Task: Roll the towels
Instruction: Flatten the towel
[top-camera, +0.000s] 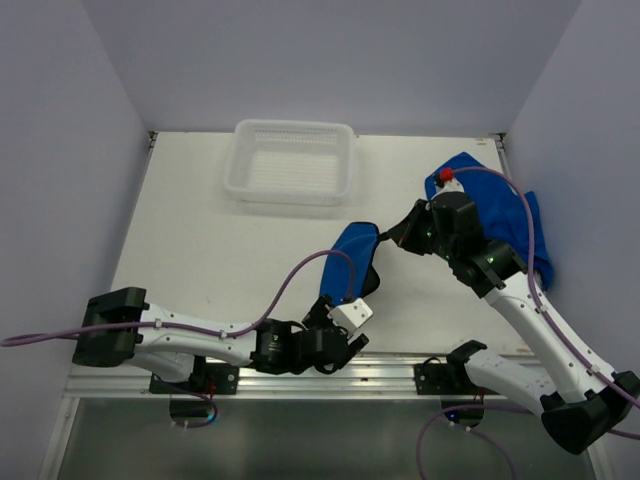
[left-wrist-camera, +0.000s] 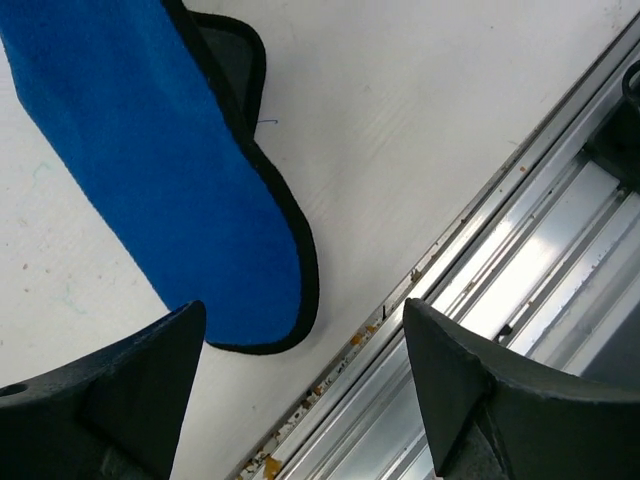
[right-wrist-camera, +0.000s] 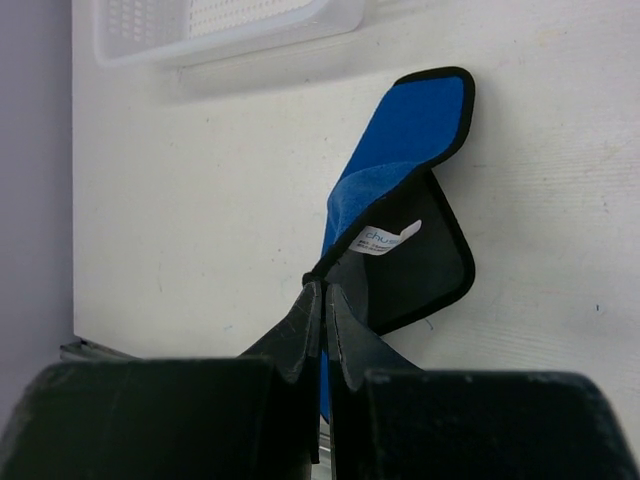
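Two blue towels, one white basket and two grippers are counted. One towel (top-camera: 352, 252) is seen near the middle of the table (top-camera: 200, 240). It is partly lifted and folded over, and its dark back and a white label (right-wrist-camera: 385, 238) are shown in the right wrist view. Its corner is pinched between the closed fingers of the right gripper (right-wrist-camera: 322, 300). The left gripper (left-wrist-camera: 300, 320) is held close to the near end of that towel, beside the metal rail (left-wrist-camera: 520, 250). Its fingers are spread wide and nothing is clamped between them. The other towel (top-camera: 533, 235) is seen bunched at the table's right edge, partly covered by the right arm. The basket (top-camera: 290, 193) is set at the far side, well apart from both towels, and only its perforated floor is seen inside.
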